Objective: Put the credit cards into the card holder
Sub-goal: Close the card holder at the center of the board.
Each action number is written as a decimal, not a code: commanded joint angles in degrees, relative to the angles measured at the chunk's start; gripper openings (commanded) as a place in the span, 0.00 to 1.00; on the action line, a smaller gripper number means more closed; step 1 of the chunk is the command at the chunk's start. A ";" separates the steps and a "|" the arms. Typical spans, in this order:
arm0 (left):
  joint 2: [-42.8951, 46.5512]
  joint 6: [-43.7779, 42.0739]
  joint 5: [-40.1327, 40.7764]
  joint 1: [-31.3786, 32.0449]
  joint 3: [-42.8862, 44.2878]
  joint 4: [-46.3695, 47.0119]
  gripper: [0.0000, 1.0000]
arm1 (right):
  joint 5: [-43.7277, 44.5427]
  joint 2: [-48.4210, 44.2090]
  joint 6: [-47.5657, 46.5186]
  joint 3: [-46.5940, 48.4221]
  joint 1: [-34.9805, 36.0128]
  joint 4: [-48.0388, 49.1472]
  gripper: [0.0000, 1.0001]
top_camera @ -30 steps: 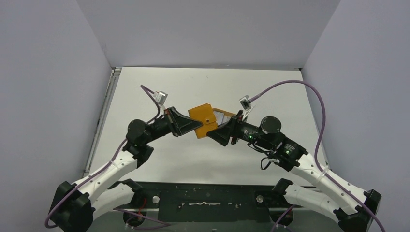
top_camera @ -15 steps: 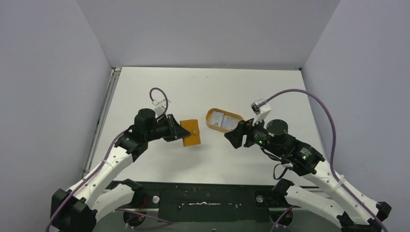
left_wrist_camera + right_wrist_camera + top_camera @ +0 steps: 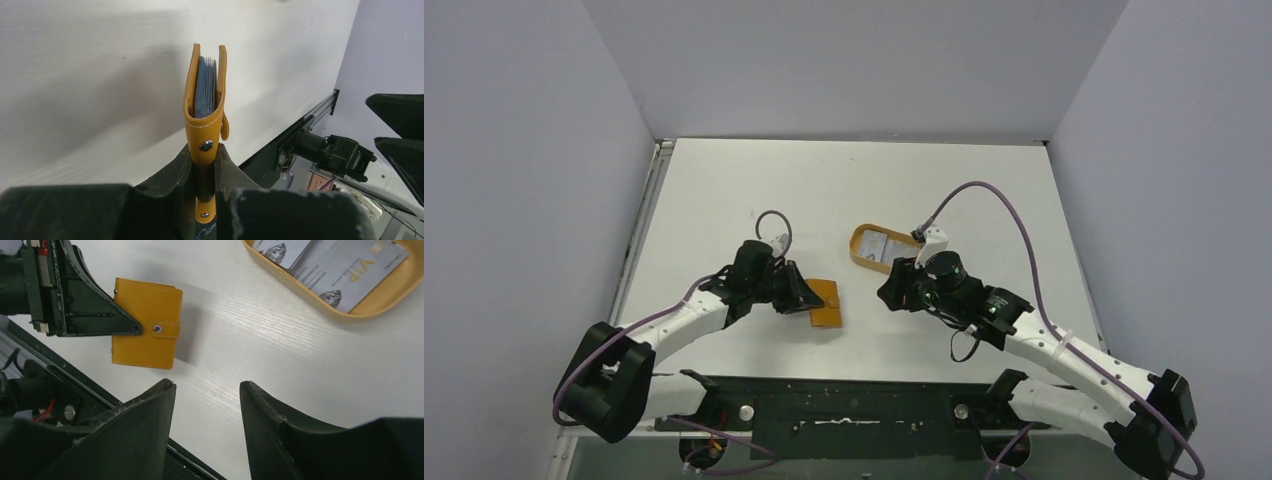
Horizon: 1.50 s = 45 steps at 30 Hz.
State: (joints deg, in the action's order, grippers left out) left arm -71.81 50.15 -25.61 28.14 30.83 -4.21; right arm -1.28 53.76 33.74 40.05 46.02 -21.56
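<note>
The card holder [image 3: 826, 302] is a closed tan-orange wallet with its tab snapped. My left gripper [image 3: 809, 297] is shut on its spine end, holding it just over the table near the front. In the left wrist view the card holder [image 3: 205, 100] stands edge-on past my left gripper [image 3: 204, 150], with thin blue-grey layers between its covers. Two credit cards [image 3: 345, 272] lie in the orange oval tray [image 3: 395, 287]. My right gripper [image 3: 207, 385] is open and holds nothing, over bare table between the card holder [image 3: 145, 322] and the tray.
The tray [image 3: 855, 243] sits mid-table, its near right end hidden by my right arm. The black base rail [image 3: 854, 400] runs along the near edge. Grey walls close in the left, right and back.
My left gripper has carried the card holder away from the tray, toward the near left and lower. My right gripper has drawn back from the tray toward the front.
</note>
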 commanded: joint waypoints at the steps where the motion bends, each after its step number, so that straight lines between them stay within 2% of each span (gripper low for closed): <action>1: -1.06 1.95 -2.55 2.89 0.13 11.24 0.00 | -2.47 2.74 5.58 -1.46 -0.57 11.96 0.48; 5: -4.23 3.52 -3.06 7.28 -0.67 16.59 0.00 | -5.10 6.85 6.51 -1.84 -0.47 15.31 0.41; 9: -7.35 4.52 -4.77 8.51 -0.10 21.16 0.00 | -9.39 13.28 8.92 -2.11 -0.02 20.91 0.30; 18: -12.40 5.19 -6.43 8.40 1.66 24.14 0.00 | -11.39 20.40 7.62 1.19 0.46 19.93 0.16; 20: -12.44 5.22 -6.48 8.42 1.65 24.23 0.00 | -12.48 21.39 7.29 1.60 0.43 20.19 0.09; 26: -11.15 5.02 -5.74 8.51 1.51 23.42 0.00 | -14.92 24.62 5.86 3.33 0.47 19.21 0.00; 34: -9.37 3.47 -4.98 8.51 2.56 20.33 0.00 | -15.40 25.79 5.11 3.99 0.56 18.24 0.00; 45: -8.66 3.23 -4.45 8.51 2.39 19.43 0.00 | -12.69 21.06 4.97 2.10 0.57 16.85 0.00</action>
State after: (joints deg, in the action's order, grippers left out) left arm -82.50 54.57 -30.02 36.67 30.79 13.50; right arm -15.42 77.25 39.59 41.69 46.22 -6.11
